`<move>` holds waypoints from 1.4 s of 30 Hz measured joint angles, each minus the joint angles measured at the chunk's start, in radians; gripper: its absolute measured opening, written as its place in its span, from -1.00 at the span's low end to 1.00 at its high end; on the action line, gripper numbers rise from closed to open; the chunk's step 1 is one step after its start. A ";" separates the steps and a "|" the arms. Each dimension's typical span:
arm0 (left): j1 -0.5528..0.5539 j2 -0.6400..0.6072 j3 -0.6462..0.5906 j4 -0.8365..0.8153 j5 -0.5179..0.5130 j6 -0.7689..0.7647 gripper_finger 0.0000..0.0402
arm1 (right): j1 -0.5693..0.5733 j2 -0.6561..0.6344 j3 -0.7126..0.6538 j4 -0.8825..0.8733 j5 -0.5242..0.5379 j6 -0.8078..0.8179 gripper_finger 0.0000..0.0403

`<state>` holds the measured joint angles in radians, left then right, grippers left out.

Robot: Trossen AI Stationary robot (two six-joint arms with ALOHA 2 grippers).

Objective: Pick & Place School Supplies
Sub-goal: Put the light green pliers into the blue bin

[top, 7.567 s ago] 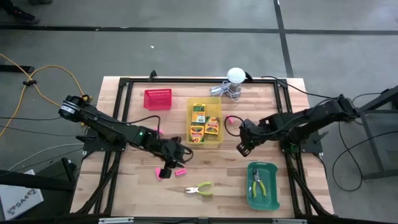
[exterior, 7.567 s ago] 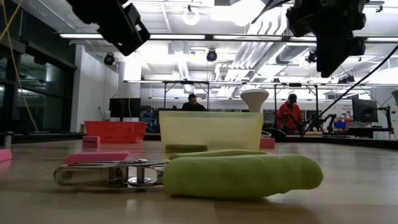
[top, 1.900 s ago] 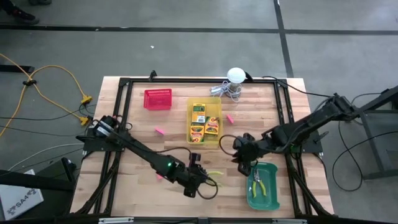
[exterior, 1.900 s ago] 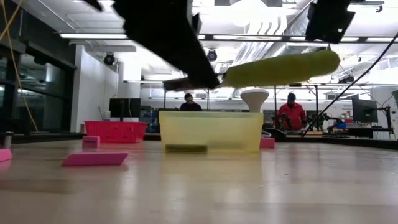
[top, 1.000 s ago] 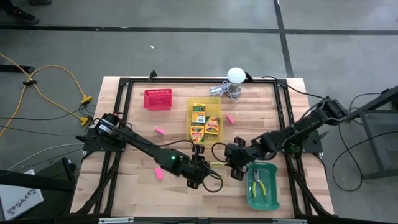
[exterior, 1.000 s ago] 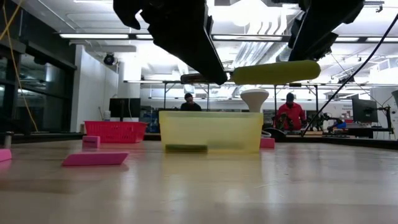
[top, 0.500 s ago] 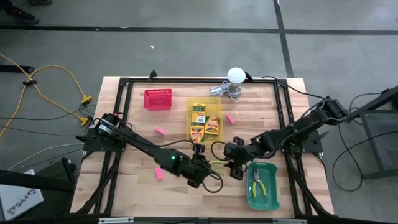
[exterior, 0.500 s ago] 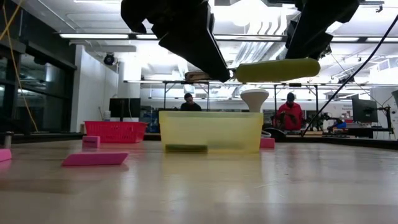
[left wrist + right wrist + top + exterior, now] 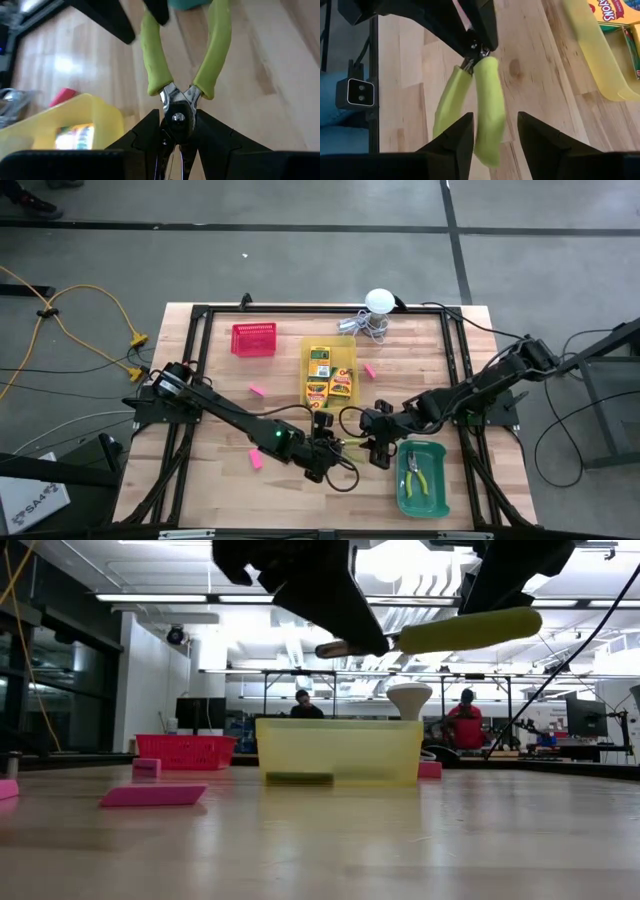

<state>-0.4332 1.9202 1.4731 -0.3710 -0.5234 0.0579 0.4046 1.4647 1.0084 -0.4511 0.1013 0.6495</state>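
While held aloft, pliers point(image 9: 186, 60): two; one in left gripper point(image 9: 172, 131), clamped at metal head
Right gripper point(image 9: 492, 131): fingers parted around handles
Crayon boxes point(image 9: 328, 375): three; yellow bin point(image 9: 305, 350)

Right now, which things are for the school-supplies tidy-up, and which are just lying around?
For the job:
- pliers held in the air
- second pliers
- crayon boxes
- pink erasers

Just lying about:
- white ball
- coiled white cord

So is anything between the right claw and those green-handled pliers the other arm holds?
Nothing visible does. The left gripper holds the green-handled metal pliers by their head, and the right gripper's open fingers flank a handle.
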 joint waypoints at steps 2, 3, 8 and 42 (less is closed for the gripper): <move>-0.002 0.000 0.000 0.012 -0.035 0.010 -0.50 | 0.000 0.000 0.000 0.000 0.000 0.000 -0.30; -0.003 0.000 0.000 0.013 -0.043 0.018 -0.50 | 0.000 0.000 0.000 0.000 0.000 0.000 -0.30; -0.004 0.000 0.000 0.017 -0.051 0.024 -0.50 | 0.000 0.000 0.000 0.000 -0.005 0.000 -0.30; -0.004 0.000 0.000 0.018 -0.051 0.009 -0.50 | 0.000 0.000 0.000 -0.002 0.024 0.002 -0.59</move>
<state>-0.4370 1.9202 1.4731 -0.3527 -0.5746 0.0670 0.4046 1.4647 1.0084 -0.4534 0.1250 0.6514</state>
